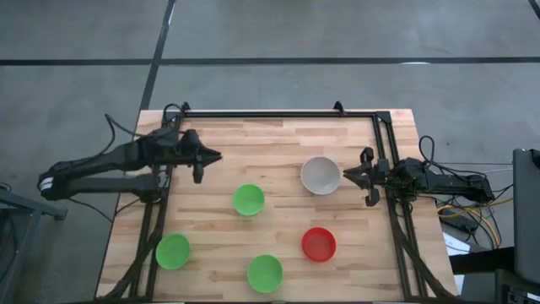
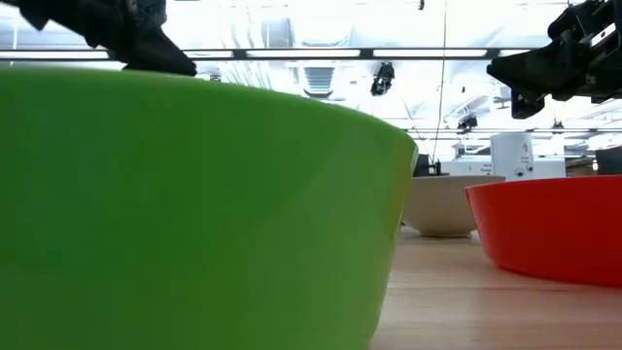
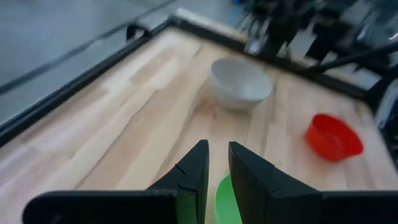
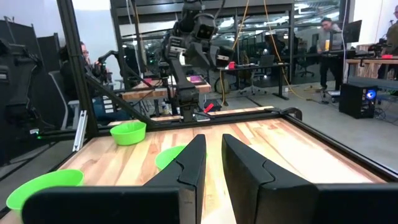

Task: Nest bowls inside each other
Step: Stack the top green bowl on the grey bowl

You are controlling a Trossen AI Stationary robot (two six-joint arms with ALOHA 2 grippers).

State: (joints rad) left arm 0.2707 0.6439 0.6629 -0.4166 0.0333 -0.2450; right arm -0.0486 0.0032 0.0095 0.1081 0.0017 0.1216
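Five small bowls stand upright on their bases, apart from one another, on the wooden table (image 1: pixel 211 135). The grey-white bowl (image 1: pixel 321 175) is at the right. One green bowl (image 1: pixel 248 199) is in the middle, and two green bowls (image 1: pixel 173 251) (image 1: pixel 264 273) with the red bowl (image 1: pixel 319 244) are toward the near edge. My left gripper (image 1: pixel 216 156) hovers over the far left, raised, pointing toward the table's right; its fingers (image 3: pixel 218 163) are a narrow slit apart, empty. My right gripper (image 1: pixel 346 176) waits at the right edge just beside the grey-white bowl, fingers (image 4: pixel 213 149) slightly apart, empty.
A black frame (image 1: pixel 278 111) runs along the table's far, left and right edges. Bare wood lies between the bowls and across the far half. Cables (image 1: pixel 468 211) hang off the right side. People and desks (image 4: pixel 326 37) show in the room behind.
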